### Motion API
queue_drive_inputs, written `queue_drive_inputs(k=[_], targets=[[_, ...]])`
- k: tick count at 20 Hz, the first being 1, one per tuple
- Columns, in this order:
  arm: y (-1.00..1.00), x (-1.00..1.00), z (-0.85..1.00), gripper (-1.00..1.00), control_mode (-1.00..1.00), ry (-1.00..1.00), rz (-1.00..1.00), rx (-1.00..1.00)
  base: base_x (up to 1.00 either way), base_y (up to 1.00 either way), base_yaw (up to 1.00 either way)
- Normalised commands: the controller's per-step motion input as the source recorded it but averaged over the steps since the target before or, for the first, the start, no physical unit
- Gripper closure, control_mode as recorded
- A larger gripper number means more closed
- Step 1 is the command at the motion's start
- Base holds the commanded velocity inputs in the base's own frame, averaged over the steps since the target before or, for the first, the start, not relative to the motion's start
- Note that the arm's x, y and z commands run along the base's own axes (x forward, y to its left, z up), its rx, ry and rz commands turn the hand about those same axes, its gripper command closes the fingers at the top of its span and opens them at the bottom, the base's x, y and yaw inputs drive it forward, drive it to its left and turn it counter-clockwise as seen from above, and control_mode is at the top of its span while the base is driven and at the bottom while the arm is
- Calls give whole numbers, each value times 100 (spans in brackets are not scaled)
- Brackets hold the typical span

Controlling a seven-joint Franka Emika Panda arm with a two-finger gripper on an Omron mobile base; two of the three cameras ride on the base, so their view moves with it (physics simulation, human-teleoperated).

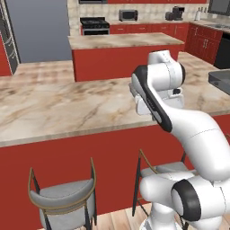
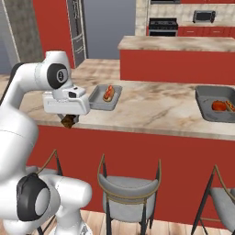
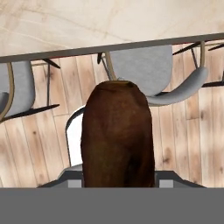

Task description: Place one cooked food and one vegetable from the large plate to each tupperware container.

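Already each grey tub (image 2: 105, 97) and (image 2: 215, 104) holds some food, while the gripper (image 2: 69, 121), clamped on a brown cooked piece (image 3: 117, 135), hangs off the counter's (image 2: 151, 110) edge, undelivered.

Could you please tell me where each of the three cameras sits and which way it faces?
Left base view: behind the arm, on its left, facing forward over the counter; the white arm rises at lower right.
Right base view: behind, on its right, facing the counter with two tubs; the arm is at left, its gripper holding brown food.
Hand view: on the hand, looking down past the food at stools and floor.
Both base views share counter and stools.
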Motion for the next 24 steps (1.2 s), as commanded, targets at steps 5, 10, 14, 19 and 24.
queue_drive_inputs(k=[5, 10, 14, 19, 24], targets=[[0, 0, 0, 100, 100, 0, 0, 0, 57, 0, 6], [0, 8, 0, 100, -100, 0, 0, 0, 9, 0, 0], [0, 24, 11, 100, -100, -3, 0, 0, 0, 0, 0], [-3, 49, 43, 100, -100, 0, -1, 11, 0, 0, 0], [-2, 82, 39, 100, -100, 2, -3, 11, 0, 0, 0]])
